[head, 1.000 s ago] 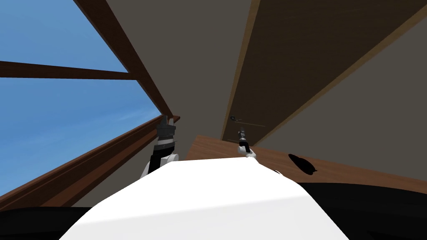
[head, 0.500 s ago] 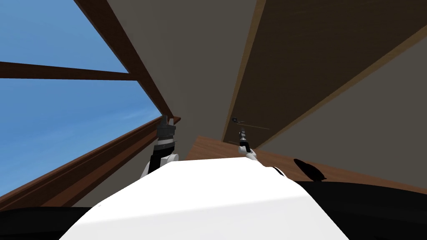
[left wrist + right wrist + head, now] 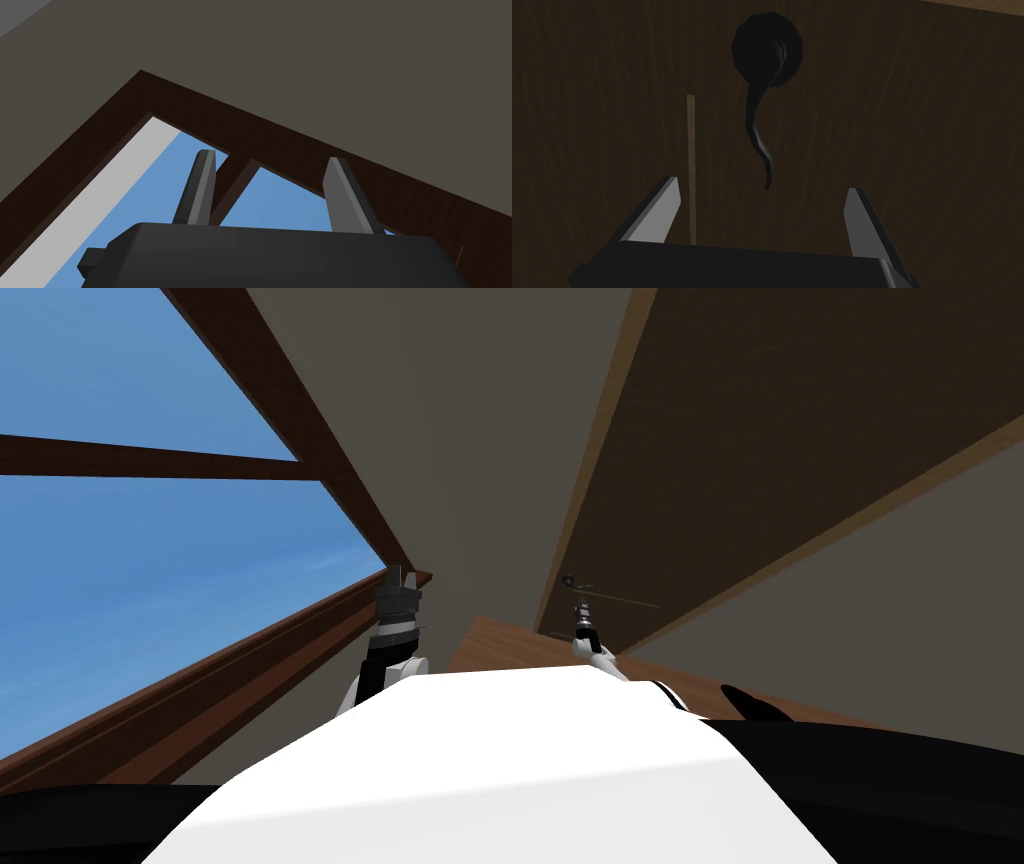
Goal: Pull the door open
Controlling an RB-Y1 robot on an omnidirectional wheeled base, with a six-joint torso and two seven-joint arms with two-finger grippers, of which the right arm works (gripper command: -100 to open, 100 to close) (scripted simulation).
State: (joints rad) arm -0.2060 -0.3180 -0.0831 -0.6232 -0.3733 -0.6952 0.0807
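Door (image 3: 780, 418): dark brown leaf with a faint wood grain, set in a lighter brown door frame (image 3: 592, 478), ahead and to the robot's right. Its foot meets a floor (image 3: 500, 643) of reddish-brown boards. Lever handle (image 3: 759, 125): black, slim and curved, hung from a round rose (image 3: 768, 47) of the same black. It is fitted low on the leaf, near the door's edge that lies toward the grey-brown wall (image 3: 450, 438). Pale strip (image 3: 690, 165): one thin straight line on the door face, just beside the lever and running along it. Right tool (image 3: 763, 187): held up close before the door, aimed at the handle, its two light grey fingers (image 3: 657, 210) spread well apart with nothing clamped. The lever's free end points toward the gap between them, touching neither. Whether the tip has actually entered the gap or hangs just beyond the fingertips is hard to judge from this angle. In the head view this tool sits just below the handle, near but apart from it. Left tool (image 3: 270, 156): raised on the robot's left, beside the lower corner of the dark brown window frame (image 3: 250, 638), well apart from the door, with its fingers (image 3: 200, 190) likewise parted and empty. Window (image 3: 150, 568): large panes showing blue, divided by a brown crossbar, occupying the wall to the left of the door.
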